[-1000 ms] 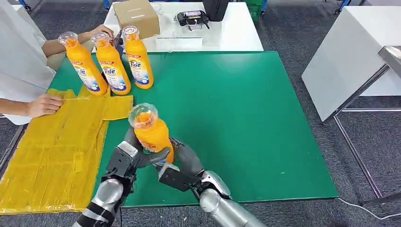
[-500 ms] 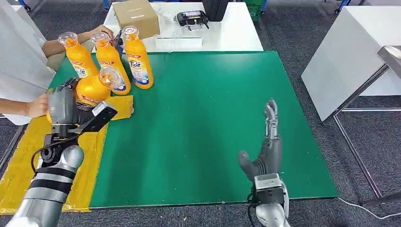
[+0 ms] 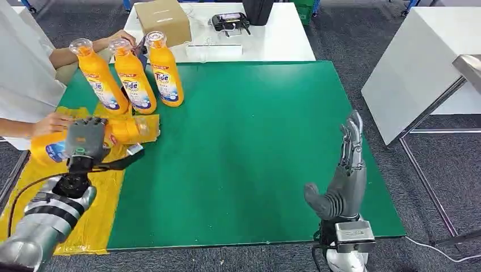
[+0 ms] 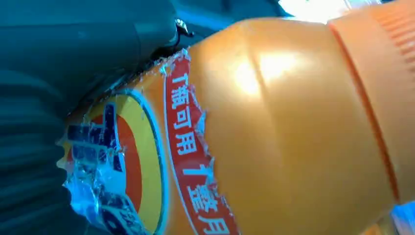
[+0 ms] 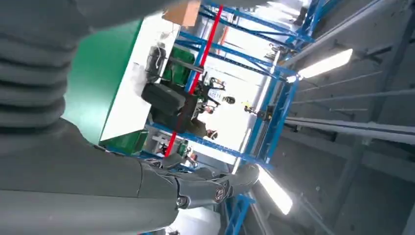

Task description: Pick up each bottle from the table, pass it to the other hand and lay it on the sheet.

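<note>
My left hand (image 3: 85, 139) grips an orange Tide bottle (image 3: 122, 130) that lies on its side over the yellow sheet (image 3: 62, 192), cap pointing toward the green mat. Close up, the held bottle (image 4: 274, 127) shows its torn label beside my left hand's dark fingers (image 4: 58, 54). Three more orange bottles (image 3: 131, 76) stand upright at the mat's far left. My right hand (image 3: 343, 181) is raised over the mat's near right part, fingers straight and apart, holding nothing. Its fingers (image 5: 195, 188) point up toward the ceiling.
A person in white stands at the left; one of their hands (image 3: 50, 123) rests on the sheet by the held bottle, the other (image 3: 122, 37) behind the standing bottles. A cardboard box (image 3: 163, 20) and a black device (image 3: 230, 21) sit on the white table beyond.
My left hand has lowered the bottle from upright in the air to sideways in the air above the sheet. My right hand has risen and moved well to the right, still empty.
</note>
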